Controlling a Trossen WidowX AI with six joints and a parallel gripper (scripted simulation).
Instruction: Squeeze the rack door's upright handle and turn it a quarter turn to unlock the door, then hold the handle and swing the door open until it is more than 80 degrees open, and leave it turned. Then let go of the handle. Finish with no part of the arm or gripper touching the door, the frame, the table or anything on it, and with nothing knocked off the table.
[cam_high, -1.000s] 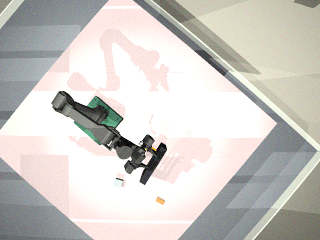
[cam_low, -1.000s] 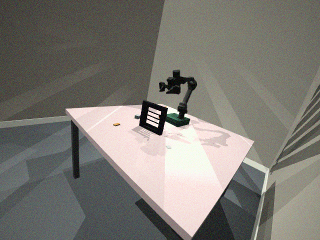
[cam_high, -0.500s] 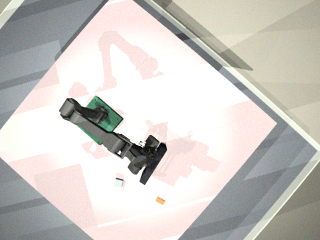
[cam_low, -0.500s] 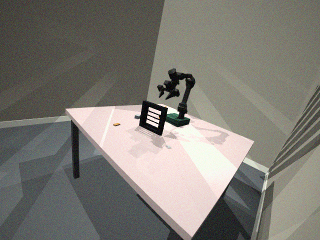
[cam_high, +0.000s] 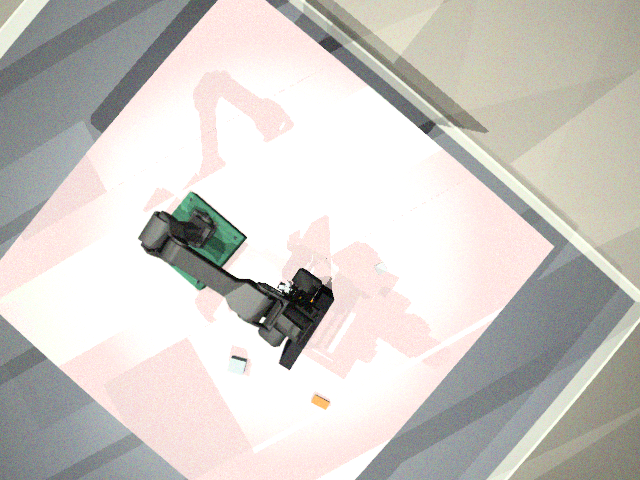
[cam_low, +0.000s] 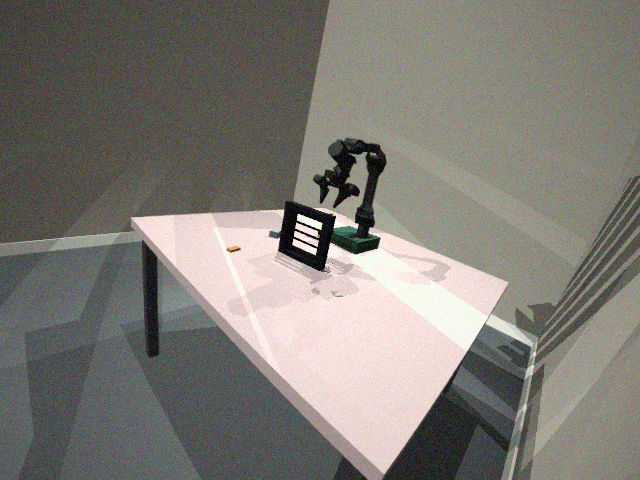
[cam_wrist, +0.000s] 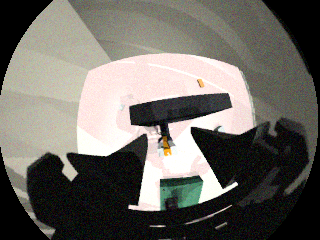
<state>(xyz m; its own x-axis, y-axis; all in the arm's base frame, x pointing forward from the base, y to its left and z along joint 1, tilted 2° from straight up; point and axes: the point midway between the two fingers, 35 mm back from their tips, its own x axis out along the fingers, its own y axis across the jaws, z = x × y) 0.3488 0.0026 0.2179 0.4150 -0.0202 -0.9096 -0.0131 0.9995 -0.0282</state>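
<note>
The black rack frame (cam_high: 297, 350) (cam_low: 285, 227) (cam_wrist: 200, 105) stands upright on the table. Its barred door appears flush within it in the exterior view. The handle (cam_wrist: 166, 145), orange with grey parts, stands out on the arm's side of the rack near one end. Whether it is turned is too small to tell. My gripper (cam_low: 329, 204) (cam_wrist: 170, 134) is open and points down, above and on the arm's side of the rack. In the wrist view the handle shows beyond the gap between the fingertips, with nothing held. In the top view the wrist hides the fingertips.
The green base (cam_high: 235, 240) (cam_low: 354, 240) (cam_wrist: 184, 189) carries the arm. An orange block (cam_high: 320, 401) (cam_low: 233, 249) (cam_wrist: 200, 83) lies beyond the rack. A pale blue block (cam_high: 237, 365) (cam_low: 273, 234) lies on the arm's side. A small pale piece (cam_high: 380, 268) (cam_low: 337, 293) lies past the handle end.
</note>
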